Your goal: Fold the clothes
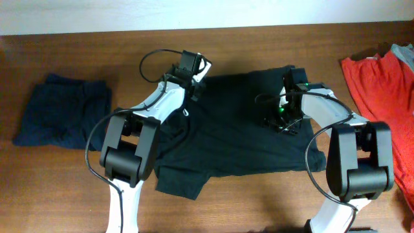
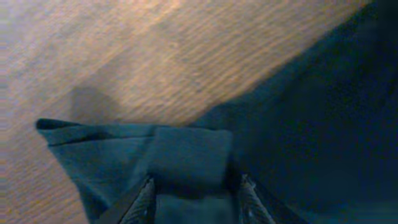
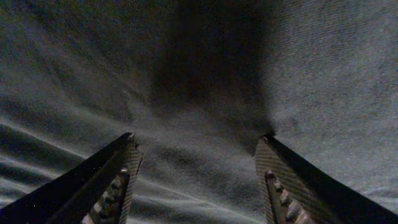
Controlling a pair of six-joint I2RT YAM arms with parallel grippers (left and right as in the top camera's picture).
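Observation:
The black T-shirt lies spread on the wooden table, its collar end toward the left. My left gripper is at the shirt's far left corner; in the left wrist view its fingers stand apart with a folded flap of the shirt between them. My right gripper is low over the shirt's right half; in the right wrist view its fingers are wide open over wrinkled black fabric, holding nothing. The white chest logo is just visible by my left gripper in the overhead view.
A navy garment lies bunched at the table's left. A red garment lies at the right edge with a grey piece behind it. Bare wood table shows in front of the shirt and also in the left wrist view.

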